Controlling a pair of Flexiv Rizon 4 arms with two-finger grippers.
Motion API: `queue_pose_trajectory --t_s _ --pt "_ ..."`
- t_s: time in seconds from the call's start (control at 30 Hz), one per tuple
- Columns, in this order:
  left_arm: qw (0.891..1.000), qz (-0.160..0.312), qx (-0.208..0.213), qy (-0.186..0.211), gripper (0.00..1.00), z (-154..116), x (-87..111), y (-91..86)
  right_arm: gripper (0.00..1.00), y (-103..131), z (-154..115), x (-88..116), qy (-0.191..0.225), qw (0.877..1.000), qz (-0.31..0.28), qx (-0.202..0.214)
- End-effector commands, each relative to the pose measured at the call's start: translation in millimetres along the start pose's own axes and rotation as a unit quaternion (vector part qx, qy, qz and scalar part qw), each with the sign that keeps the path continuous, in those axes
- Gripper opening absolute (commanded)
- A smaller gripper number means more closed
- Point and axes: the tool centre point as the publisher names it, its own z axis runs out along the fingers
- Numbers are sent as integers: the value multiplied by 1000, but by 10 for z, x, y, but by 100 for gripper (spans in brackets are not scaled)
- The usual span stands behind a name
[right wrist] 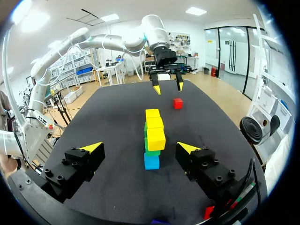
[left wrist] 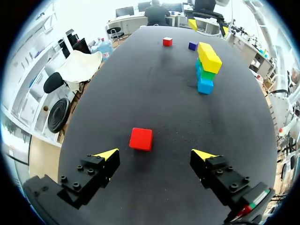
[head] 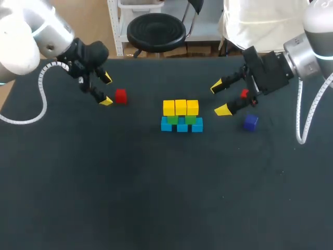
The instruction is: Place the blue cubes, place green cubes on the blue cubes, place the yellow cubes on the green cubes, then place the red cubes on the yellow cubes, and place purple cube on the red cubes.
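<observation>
The stack (head: 181, 116) stood in the middle of the dark tabletop (head: 156, 198). It had three blue cubes (head: 182, 126) in a row at the bottom, two green cubes (head: 190, 119) resting on them, and three yellow cubes (head: 180, 107) in a row on top. One red cube (head: 120, 96) lay on the tabletop well to the left of the stack, just beside the left pincer (head: 106, 89), whose fingers stood apart and held nothing. In the left wrist view that cube sat just ahead of the gap between the yellow tips, touching neither. A second red cube (head: 244, 94) lay to the right of the stack, partly hidden behind the right pincer (head: 219, 98). That pincer was also spread wide and empty, with its tips pointing towards the stack. The purple cube (head: 251, 122) lay by itself on the tabletop near the right pincer, on the side closer to the robot and apart from the second red cube.
</observation>
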Motion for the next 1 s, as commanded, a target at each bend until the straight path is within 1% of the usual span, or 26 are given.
queue_pose_trajectory --t_s 0.03,0.17,0.33,0.47,0.63,1.0 --pt "1000 14 21 1 100 111 -30 144 100 6 -3 -2 0 1000 0 1" --pt "999 34 23 5 100 177 -96 204 100 6 -3 -2 0 1000 0 1" --pt "999 40 23 12 100 207 -149 318 100 6 -3 -2 0 1000 0 1" --pt "999 43 20 17 100 218 -154 324 100 6 -3 -2 0 1000 0 1" --pt "999 31 29 32 100 309 -85 331 100 6 -3 -2 0 1000 0 1" --pt "998 28 29 50 100 353 -83 317 100 6 -3 -2 0 1000 0 1"
